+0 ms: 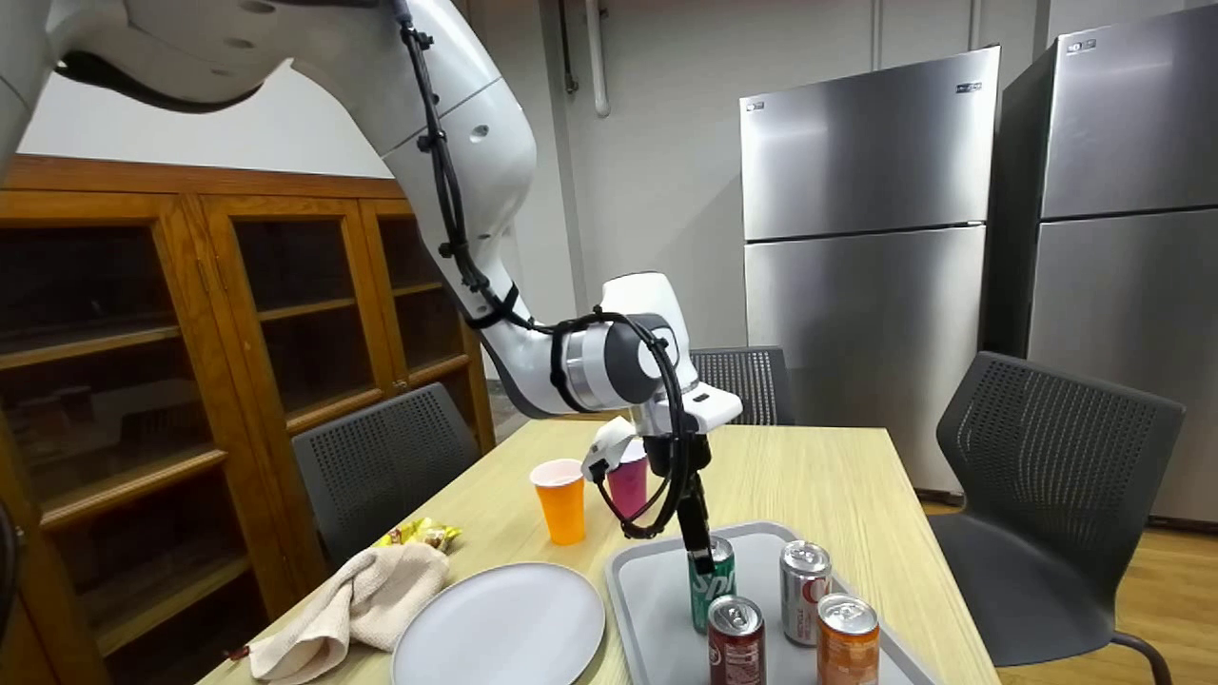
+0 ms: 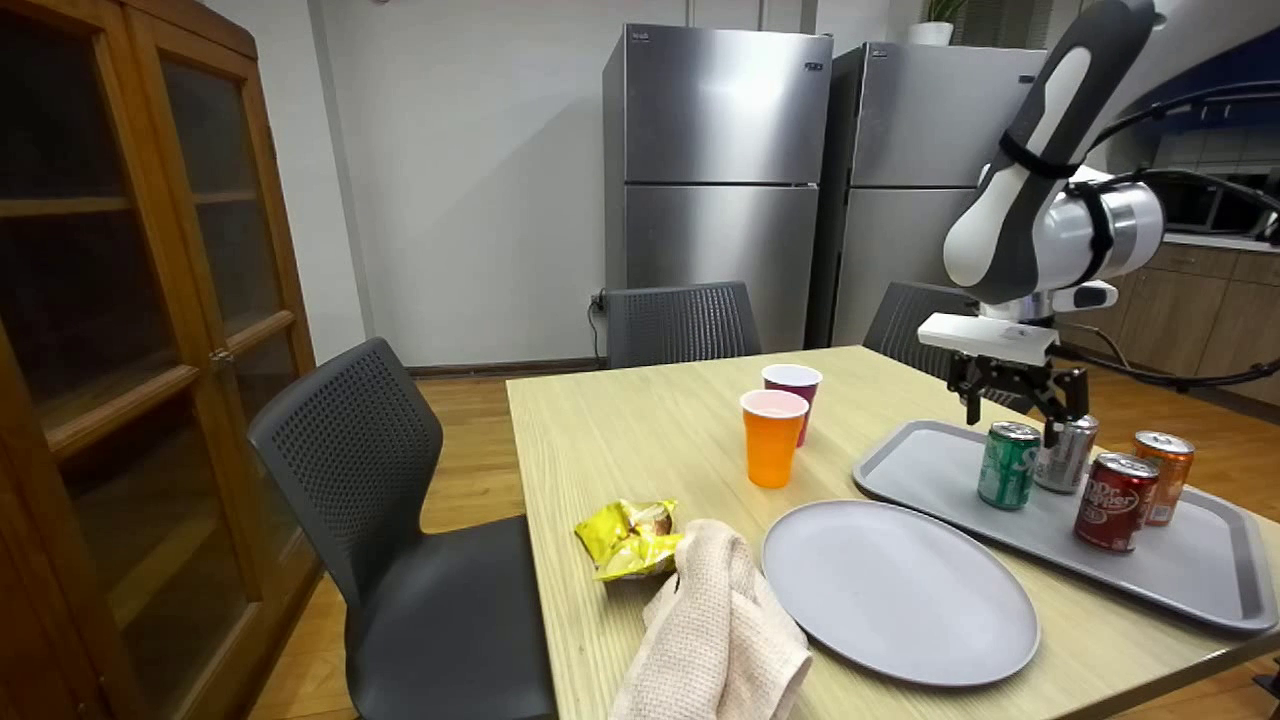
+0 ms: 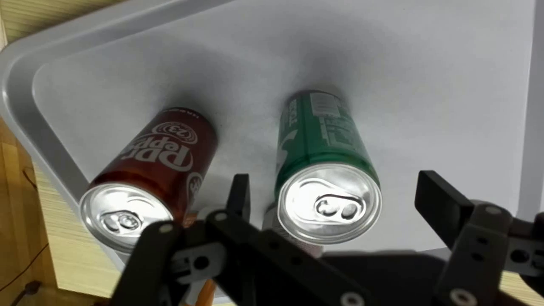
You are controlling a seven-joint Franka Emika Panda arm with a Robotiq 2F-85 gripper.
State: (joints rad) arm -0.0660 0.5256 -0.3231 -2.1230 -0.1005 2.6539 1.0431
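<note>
Claw point(image 3: 333, 195) spread, green can point(image 3: 325, 131) seen between its fingers in wrist view | 1 gray tray point(image 2: 1190, 575) holding 4 upright: same green can, "Sp…" legible; red can point(image 2: 1115, 503), "Dr Pepper", "23"; silver can point(image 1: 805, 592); orange can point(image 2: 1172, 480) | orange cup point(image 2: 772, 440), purple cup point(image 1: 626, 487) (2) | 1 plate point(image 2: 895, 590)

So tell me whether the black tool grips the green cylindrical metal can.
No, the wrist view shows the tool open, with gaps flanking the green can.
</note>
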